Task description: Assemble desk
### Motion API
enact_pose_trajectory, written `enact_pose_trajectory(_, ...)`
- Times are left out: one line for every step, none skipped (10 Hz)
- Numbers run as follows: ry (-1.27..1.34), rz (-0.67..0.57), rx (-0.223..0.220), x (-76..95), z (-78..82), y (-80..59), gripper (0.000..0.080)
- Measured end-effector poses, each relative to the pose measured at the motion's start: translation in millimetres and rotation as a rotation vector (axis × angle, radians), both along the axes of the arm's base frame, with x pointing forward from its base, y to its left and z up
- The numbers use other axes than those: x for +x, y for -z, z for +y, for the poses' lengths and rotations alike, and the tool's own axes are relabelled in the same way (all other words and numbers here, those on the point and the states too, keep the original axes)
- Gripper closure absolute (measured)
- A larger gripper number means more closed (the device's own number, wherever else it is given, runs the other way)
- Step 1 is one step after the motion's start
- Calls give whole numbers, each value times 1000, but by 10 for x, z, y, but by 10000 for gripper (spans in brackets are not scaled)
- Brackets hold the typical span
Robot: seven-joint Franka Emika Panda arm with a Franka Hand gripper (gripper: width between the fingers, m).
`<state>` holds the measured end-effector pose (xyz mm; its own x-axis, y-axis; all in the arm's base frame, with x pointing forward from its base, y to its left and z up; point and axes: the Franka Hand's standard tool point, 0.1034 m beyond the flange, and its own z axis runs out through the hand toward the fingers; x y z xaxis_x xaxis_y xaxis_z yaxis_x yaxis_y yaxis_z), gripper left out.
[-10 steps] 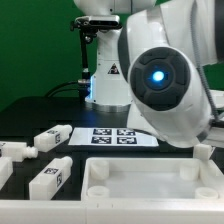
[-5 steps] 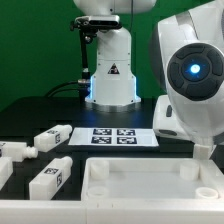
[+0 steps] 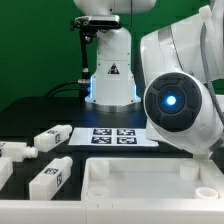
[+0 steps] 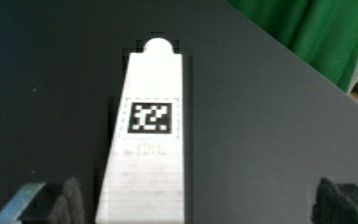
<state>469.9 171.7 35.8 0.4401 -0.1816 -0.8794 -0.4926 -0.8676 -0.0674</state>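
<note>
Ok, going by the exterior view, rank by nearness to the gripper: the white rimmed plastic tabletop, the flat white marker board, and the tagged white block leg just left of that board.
The gripper is hidden by the arm at that view's right.
1. The tabletop, in front, reaching the right edge.
2. The marker board, centre.
3. The leg, left of the board.

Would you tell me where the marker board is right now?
In the exterior view, the marker board lies flat mid-table, just behind the far rim of the tabletop, with a loose leg to that view's left and the arm base behind it.
</note>
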Motion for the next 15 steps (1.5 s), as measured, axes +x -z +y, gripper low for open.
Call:
enact_pose_trajectory(5, 6, 2, -11, 4, 13, 151)
enact_pose_trajectory(23, 29, 11, -49, 24, 67, 151)
enact_pose_trajectory(22, 43, 12, -95, 36, 128, 151)
enact_pose_trajectory(21, 53, 13, -130, 36, 170, 151)
enact_pose_trajectory(20, 58, 18, -153, 25, 206, 151)
enact_pose_trajectory(19, 57, 18, -149, 31, 202, 151)
enact_pose_trajectory(19, 57, 18, -151, 31, 203, 151)
enact_pose_trajectory(19, 57, 18, -151, 31, 204, 297)
enact_pose_trajectory(19, 57, 18, -152, 31, 204, 434)
enact_pose_trajectory(18, 57, 19, -152, 32, 203, 434)
enact_pose_trajectory(18, 57, 19, -152, 32, 202, 514)
enact_pose_trajectory(19, 55, 19, -142, 29, 190, 514)
enact_pose_trajectory(22, 31, 17, -77, -3, 67, 514)
enact_pose_trajectory(18, 28, 23, -23, -40, -92, 514)
enact_pose_trajectory(18, -20, 20, 158, -90, -302, 514)
